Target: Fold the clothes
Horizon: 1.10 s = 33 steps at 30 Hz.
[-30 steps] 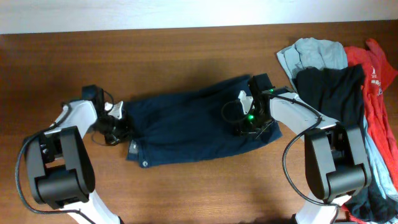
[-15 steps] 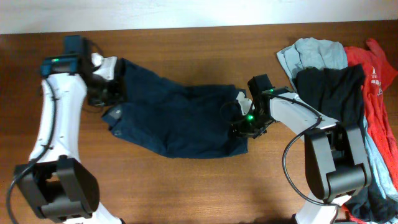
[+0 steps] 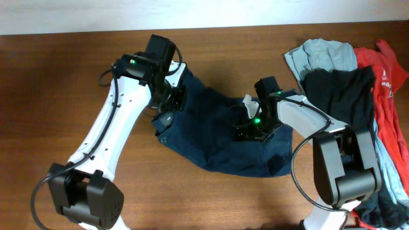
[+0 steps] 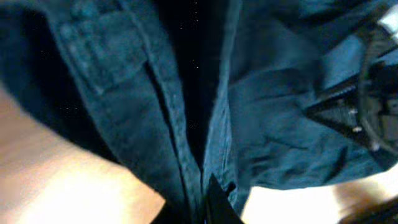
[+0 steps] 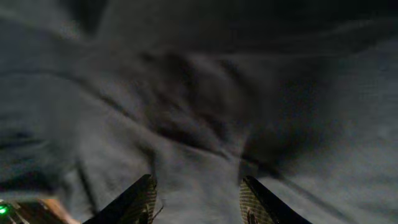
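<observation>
The dark navy shorts [image 3: 220, 137] lie bunched in the middle of the table. My left gripper [image 3: 171, 97] is shut on their left edge and holds it lifted over the rest of the cloth. In the left wrist view a stitched seam of the shorts [image 4: 186, 112] runs straight into the closed fingers [image 4: 202, 208]. My right gripper [image 3: 252, 131] is open and rests on the right part of the shorts. In the right wrist view its two fingers [image 5: 198, 202] stand apart with wrinkled cloth [image 5: 205, 112] between them.
A pile of other clothes lies at the right edge: a light blue garment [image 3: 323, 54], a long black garment [image 3: 339, 92] and a red shirt [image 3: 390, 96]. Bare wooden table [image 3: 57, 83] shows to the left and in front.
My left gripper has carried the left end of the shorts up and a little to the right. The shorts have bunched toward the right. My right gripper has stayed put.
</observation>
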Motion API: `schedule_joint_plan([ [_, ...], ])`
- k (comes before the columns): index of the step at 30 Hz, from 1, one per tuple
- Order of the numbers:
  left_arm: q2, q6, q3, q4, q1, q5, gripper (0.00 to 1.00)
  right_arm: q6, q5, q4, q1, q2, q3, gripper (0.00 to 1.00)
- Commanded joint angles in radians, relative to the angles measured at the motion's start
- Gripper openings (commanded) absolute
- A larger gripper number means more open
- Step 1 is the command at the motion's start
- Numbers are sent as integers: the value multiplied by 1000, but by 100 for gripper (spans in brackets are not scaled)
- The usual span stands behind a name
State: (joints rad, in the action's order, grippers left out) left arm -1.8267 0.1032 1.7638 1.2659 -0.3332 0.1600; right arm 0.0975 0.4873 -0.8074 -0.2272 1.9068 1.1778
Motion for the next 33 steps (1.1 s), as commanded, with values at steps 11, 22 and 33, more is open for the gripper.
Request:
schedule_joint_plan([
  [11,21,-29,284,164,85,-113,0,126,267,260,-126,-2,-1,35],
  [22,23,-20,284,179,85,-111,0,470,-27,610,-323,62,-1,11],
  [33,23,-18,284,178,85,-70,1,408,158,797,-298,47,2,21],
])
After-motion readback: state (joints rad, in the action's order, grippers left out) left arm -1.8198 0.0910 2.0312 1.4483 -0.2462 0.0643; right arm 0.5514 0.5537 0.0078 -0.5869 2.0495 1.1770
